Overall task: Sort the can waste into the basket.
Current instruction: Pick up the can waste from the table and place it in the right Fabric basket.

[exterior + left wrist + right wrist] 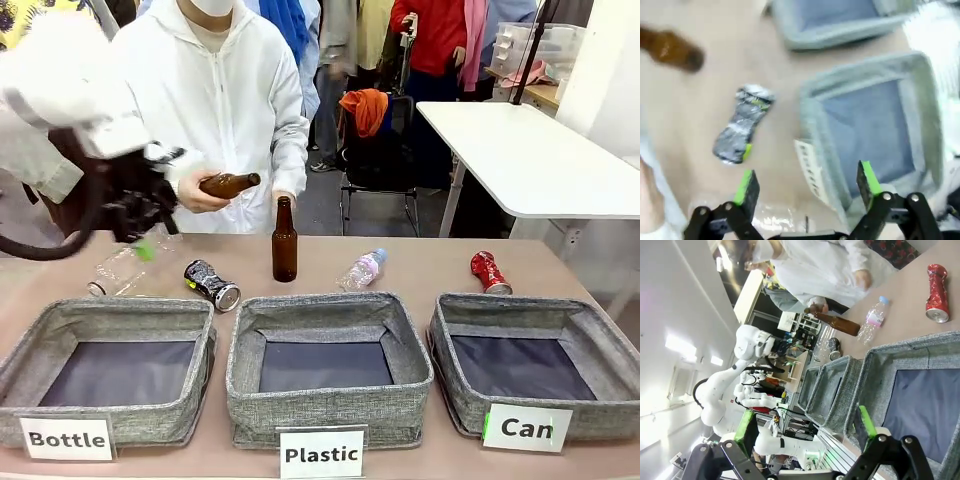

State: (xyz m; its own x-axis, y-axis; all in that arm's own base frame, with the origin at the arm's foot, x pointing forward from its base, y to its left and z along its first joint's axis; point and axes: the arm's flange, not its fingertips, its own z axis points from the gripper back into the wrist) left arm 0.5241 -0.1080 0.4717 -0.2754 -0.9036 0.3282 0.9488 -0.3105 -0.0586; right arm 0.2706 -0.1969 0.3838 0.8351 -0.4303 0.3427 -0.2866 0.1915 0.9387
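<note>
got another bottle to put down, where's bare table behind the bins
Bare table between the small plastic bottle and the red can, and right of that can. Crowded at left: clear bottle, black can and upright brown bottle sit close together.

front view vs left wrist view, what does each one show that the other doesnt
Front view adds: the red can just beyond the Can basket, with the basket's label readable. Left wrist view adds: the left gripper plainly open, green pads apart. Both share: the black-and-silver can, a clear plastic bottle beside it, and grey baskets.
</note>
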